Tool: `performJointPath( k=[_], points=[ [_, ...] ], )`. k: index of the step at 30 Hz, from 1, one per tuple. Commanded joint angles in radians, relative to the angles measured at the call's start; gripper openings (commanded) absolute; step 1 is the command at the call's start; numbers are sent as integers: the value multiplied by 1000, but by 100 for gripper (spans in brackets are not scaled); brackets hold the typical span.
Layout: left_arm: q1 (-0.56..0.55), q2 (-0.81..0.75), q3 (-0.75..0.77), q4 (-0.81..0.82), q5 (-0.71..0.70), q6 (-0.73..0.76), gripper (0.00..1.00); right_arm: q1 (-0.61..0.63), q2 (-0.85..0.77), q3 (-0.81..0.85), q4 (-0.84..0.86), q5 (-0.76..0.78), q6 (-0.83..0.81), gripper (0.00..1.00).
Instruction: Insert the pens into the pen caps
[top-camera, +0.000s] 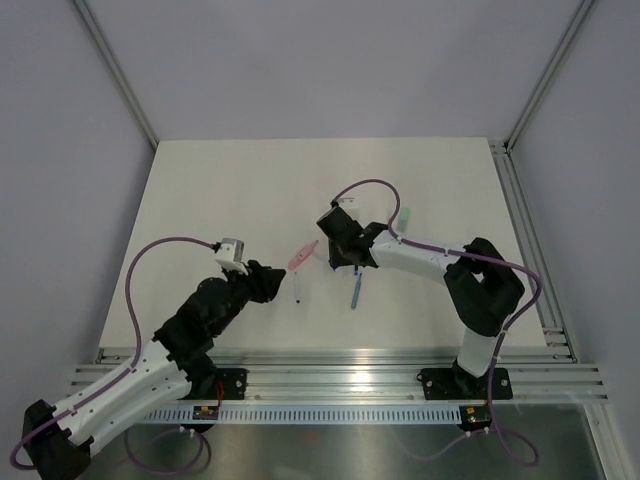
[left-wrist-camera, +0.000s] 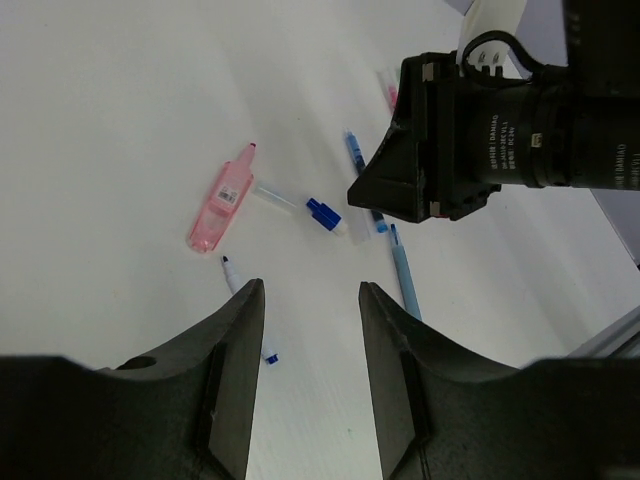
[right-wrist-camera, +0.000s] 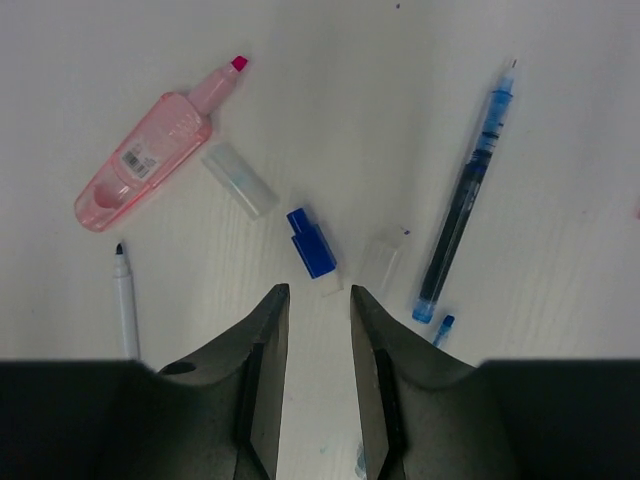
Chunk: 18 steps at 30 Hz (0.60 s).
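Note:
My right gripper (right-wrist-camera: 318, 290) hangs open and empty just above a blue cap with a white end (right-wrist-camera: 313, 245), with a clear cap (right-wrist-camera: 380, 262) beside it. A dark blue pen (right-wrist-camera: 468, 190) lies to its right. A second clear cap (right-wrist-camera: 238, 178) rests against a pale pink stubby piece with a magenta tip (right-wrist-camera: 140, 165). A thin white pen with a black tip (right-wrist-camera: 124, 295) lies at the left. My left gripper (left-wrist-camera: 311, 285) is open and empty, well above the table, with the white pen (left-wrist-camera: 232, 275) by its left finger. A light blue pen (left-wrist-camera: 404, 280) lies by its right finger.
From above, both grippers, left (top-camera: 275, 282) and right (top-camera: 342, 262), meet near the table's middle around the pink piece (top-camera: 302, 255). A mint cap (top-camera: 405, 218) lies behind the right arm. Aluminium frame rails (top-camera: 530, 250) run along the right and near edges.

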Motion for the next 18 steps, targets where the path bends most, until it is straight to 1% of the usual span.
performJointPath(
  k=[1,6,12,13,16,18],
  points=[
    [1,-35,-9,20,-78,-11,45,-32,48,89,-84,139,9,37],
    [1,-9,-3,25,-49,-15,45,-101,71,90,-67,131,7,37],
    [1,23,5,39,-15,-13,45,-138,149,144,-78,116,-5,37],
    [1,26,3,43,-12,-13,45,-157,175,146,-66,96,-5,36],
    [1,32,3,48,-5,-11,45,-165,194,153,-64,90,-9,34],
    [1,47,8,49,0,-11,45,-168,206,160,-61,85,-16,31]
  ],
)
